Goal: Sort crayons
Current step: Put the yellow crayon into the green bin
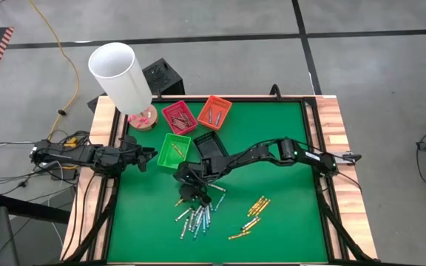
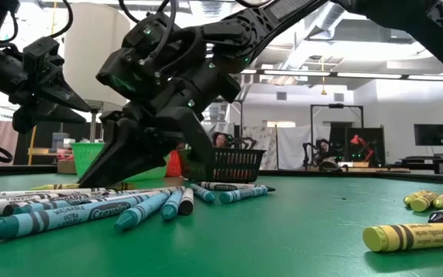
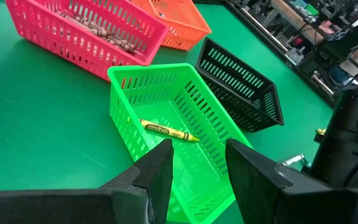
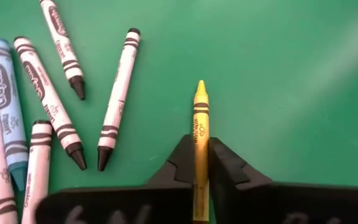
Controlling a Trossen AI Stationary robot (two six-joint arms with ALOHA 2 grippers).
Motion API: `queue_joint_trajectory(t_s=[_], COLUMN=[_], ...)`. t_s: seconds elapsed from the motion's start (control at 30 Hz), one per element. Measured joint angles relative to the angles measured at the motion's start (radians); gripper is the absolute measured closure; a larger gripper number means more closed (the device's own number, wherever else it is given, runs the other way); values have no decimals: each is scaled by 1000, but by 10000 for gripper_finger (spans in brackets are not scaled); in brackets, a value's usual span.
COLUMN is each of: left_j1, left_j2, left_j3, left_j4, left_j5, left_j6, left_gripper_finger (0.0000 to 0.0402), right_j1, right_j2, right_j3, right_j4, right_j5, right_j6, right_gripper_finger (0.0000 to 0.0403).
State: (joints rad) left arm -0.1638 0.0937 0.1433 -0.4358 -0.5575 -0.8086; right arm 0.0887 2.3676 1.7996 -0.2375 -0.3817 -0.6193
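My right gripper [image 1: 186,193] is down at the green mat, at the far end of a pile of white and blue crayons [image 1: 197,218], and is shut on a yellow crayon [image 4: 200,118]. More yellow crayons [image 1: 257,205] lie to the right of the pile. My left gripper [image 3: 197,168] hangs open at the table's left edge and points at the green tray [image 3: 166,118], where one yellow crayon [image 3: 168,130] lies. Pink [image 1: 179,117], orange [image 1: 214,111] and black [image 1: 207,145] trays stand close by. My right gripper pinches the yellow crayon between its two fingers at the wrapped middle [image 4: 200,142]. The fingers [image 4: 225,162] slant down from the table's right and lie along the crayon, whose pointed tip [image 4: 200,87] sticks out past them. Whether it is clear of the mat I cannot tell.
White crayons [image 4: 118,93] lie just beside the held one. A tall white cylinder [image 1: 120,76] stands on a round base at the table's far left corner. Black rails [image 1: 339,148] border the mat. Bare mat lies at the far right and near the front edge.
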Motion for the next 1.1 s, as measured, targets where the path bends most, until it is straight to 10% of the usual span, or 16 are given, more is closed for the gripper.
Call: queue_joint_trajectory(t_s=[0.93, 1.1], left_j1=[0, 0], left_j2=[0, 0], left_j3=[13, 14], left_j4=[-1, 1], left_j5=[53, 54], left_j6=[41, 41], left_gripper_finger=[265, 265], right_j1=[0, -11], right_j2=[-158, -206], right_j3=[-3, -3], right_j4=[121, 108], right_j5=[79, 238], right_j6=[314, 318], right_gripper_finger=[401, 401])
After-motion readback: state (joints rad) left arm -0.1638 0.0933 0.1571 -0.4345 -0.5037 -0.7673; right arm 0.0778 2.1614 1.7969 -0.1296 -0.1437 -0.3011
